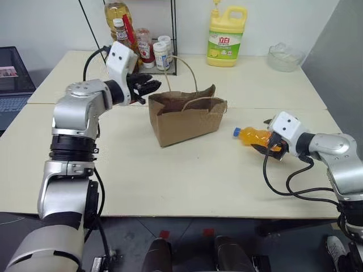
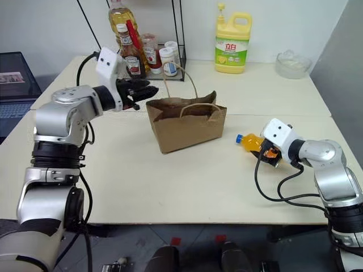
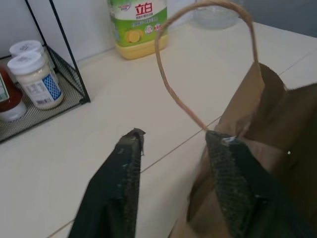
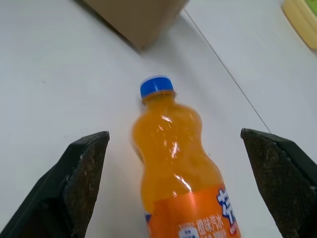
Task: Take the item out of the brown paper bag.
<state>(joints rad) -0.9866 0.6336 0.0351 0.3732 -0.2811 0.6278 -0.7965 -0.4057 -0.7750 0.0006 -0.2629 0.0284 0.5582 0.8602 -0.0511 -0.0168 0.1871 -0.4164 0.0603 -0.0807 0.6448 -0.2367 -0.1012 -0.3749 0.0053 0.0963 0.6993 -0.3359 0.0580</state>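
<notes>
**Orange drink bottle lies on the table at right of the frame, outside the bag, between the right gripper's spread fingers**

You have the bottle [image 4: 178, 168] on its side, blue cap aimed toward the brown paper bag [image 1: 184, 116] at frame centre; your right gripper [image 4: 185, 163] straddles it with jaws wide, apparently not touching. At upper left, your left gripper [image 3: 173, 144] stands parted at the bag's near rim, both fingers clear of the paper.
</notes>
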